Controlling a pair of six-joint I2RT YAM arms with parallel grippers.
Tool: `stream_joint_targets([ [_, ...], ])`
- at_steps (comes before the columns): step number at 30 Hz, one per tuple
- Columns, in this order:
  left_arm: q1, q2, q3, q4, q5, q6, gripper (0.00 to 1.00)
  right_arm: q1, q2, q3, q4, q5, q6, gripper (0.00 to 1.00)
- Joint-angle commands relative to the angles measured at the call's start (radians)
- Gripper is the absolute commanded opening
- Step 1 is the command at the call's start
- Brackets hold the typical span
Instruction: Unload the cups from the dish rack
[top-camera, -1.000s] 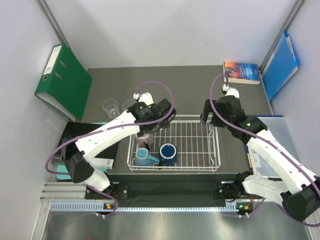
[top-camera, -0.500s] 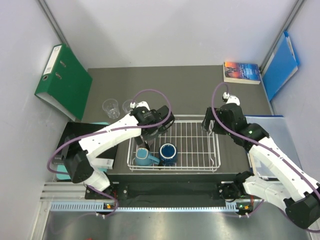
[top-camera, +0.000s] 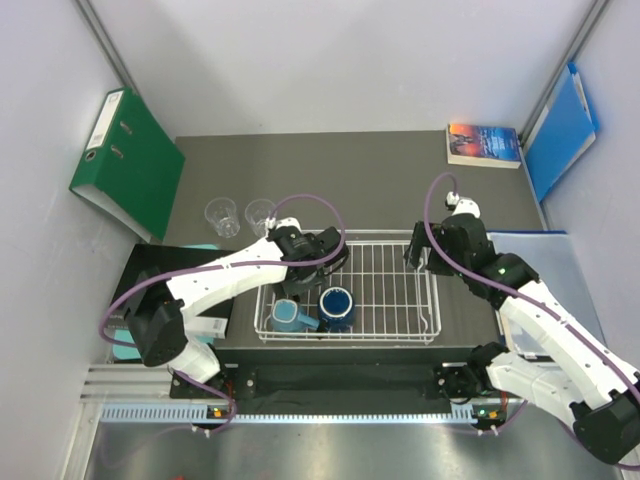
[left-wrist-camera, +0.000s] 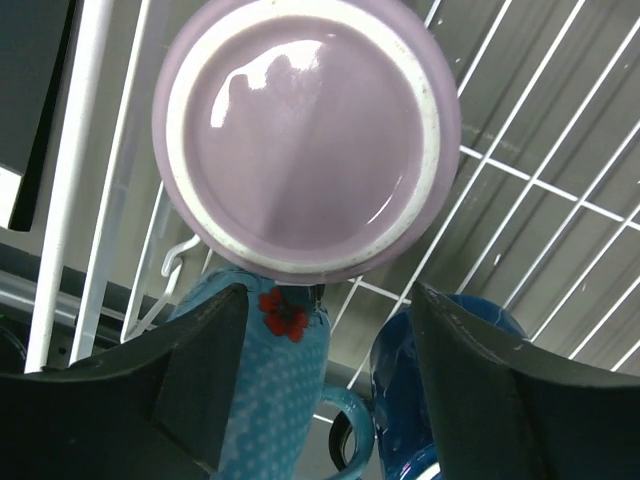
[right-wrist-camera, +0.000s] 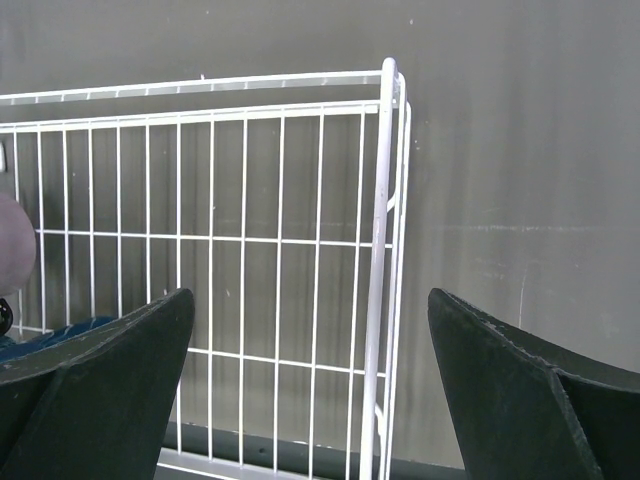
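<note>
The white wire dish rack (top-camera: 388, 290) sits mid-table. An upside-down pale pink mug (left-wrist-camera: 305, 135) stands in its left part, its base facing my left wrist camera. A teal mug with a red flower (top-camera: 289, 316) (left-wrist-camera: 268, 390) and a navy mug (top-camera: 337, 307) (left-wrist-camera: 440, 400) lie near the rack's front. My left gripper (top-camera: 299, 272) (left-wrist-camera: 320, 345) is closing just above the pink mug, touching nothing. Two clear tumblers (top-camera: 220, 215) (top-camera: 260, 212) stand on the table behind the rack's left. My right gripper (top-camera: 420, 252) (right-wrist-camera: 310, 340) is open and empty over the rack's far right corner (right-wrist-camera: 385, 200).
A green binder (top-camera: 130, 165) leans at the back left. A book (top-camera: 484, 144) and a blue folder (top-camera: 560, 130) lie at the back right. A black tray (top-camera: 150, 280) lies left of the rack, and pale sheets (top-camera: 545, 300) lie on its right.
My left gripper has come nearer and lower over the pink mug, starting to close. My right gripper has shifted slightly nearer over the rack's right corner.
</note>
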Motion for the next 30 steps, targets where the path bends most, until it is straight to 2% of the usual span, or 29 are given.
stream_joint_targets([
  [1,-0.005,-0.012,-0.010,0.033,-0.018,0.031,0.67,0.007,-0.023,0.010,0.017,-0.002,-0.018,1.00],
  [4,-0.005,-0.017,-0.011,0.042,-0.039,0.051,0.59,0.007,-0.020,0.010,0.015,-0.005,-0.018,1.00],
  [19,0.008,-0.026,-0.111,0.126,-0.084,0.102,0.53,0.007,-0.001,0.019,0.011,-0.002,-0.027,1.00],
  [22,0.009,-0.040,-0.128,0.146,-0.082,0.110,0.43,0.007,0.008,0.020,0.012,-0.002,-0.027,0.99],
  [26,0.009,-0.046,-0.131,0.155,-0.086,0.120,0.19,0.005,0.022,0.031,0.015,-0.005,-0.031,0.99],
  [29,0.011,-0.047,-0.128,0.151,-0.089,0.122,0.07,0.007,0.030,0.037,0.018,-0.005,-0.033,1.00],
  [30,0.009,-0.047,-0.122,0.148,-0.096,0.124,0.00,0.007,0.031,0.037,0.020,-0.005,-0.035,1.00],
])
